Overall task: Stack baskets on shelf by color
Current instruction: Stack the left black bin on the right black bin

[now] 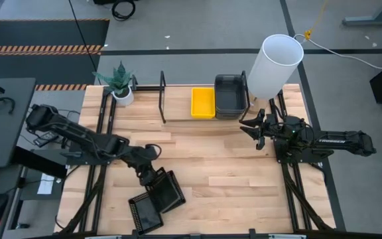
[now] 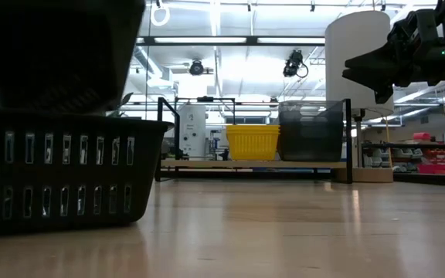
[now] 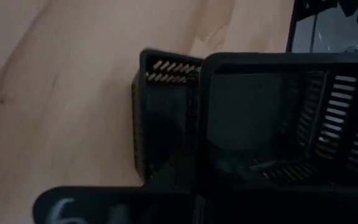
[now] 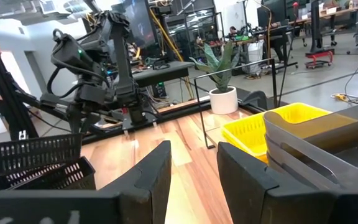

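Black baskets: two perforated ones sit at the table's near edge; one black basket is tilted and lifted over the other basket, which rests flat on the table.
Left gripper: our left gripper is at the rim of the lifted basket; the right part of the wrist view is filled with the dark basket, and the fingers appear clamped on it.
Right gripper: our right gripper hovers just beside the shelf's end, near the white cylinder; its fingers stand apart around nothing.
Shelf: the shelf at the far side carries a yellow basket and, touching it, a stack of grey baskets.
Plant: a potted plant stands at the shelf's other end.
Risk: we judge the lifted basket could snag the lower one's rim and drag it off the near edge, since the two overlap.
Second risk: a rim-only grip may let the basket swing or slip on the way across.
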